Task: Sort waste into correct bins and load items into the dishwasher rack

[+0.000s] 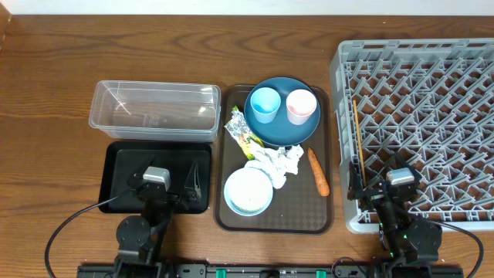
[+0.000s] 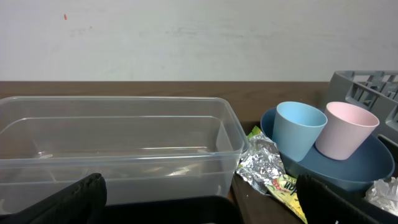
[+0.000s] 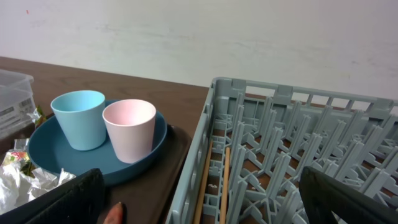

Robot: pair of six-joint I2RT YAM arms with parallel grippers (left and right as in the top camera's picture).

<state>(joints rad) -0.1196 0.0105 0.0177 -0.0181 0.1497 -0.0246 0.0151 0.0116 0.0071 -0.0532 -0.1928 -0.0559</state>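
**Both grippers wide, nothing lifted**

Rack stands right of the brown tray. Tub and black tray lie to its left, tub farther back. On the brown tray, the plate at the far end carries the blue cup and pink cup. Bowl is near-left, napkins are in the middle, carrot is right and wrapper is left. Left gripper, jaws spread and empty, hovers near-left of the brown tray. Right gripper, spread likewise, hovers near-right.
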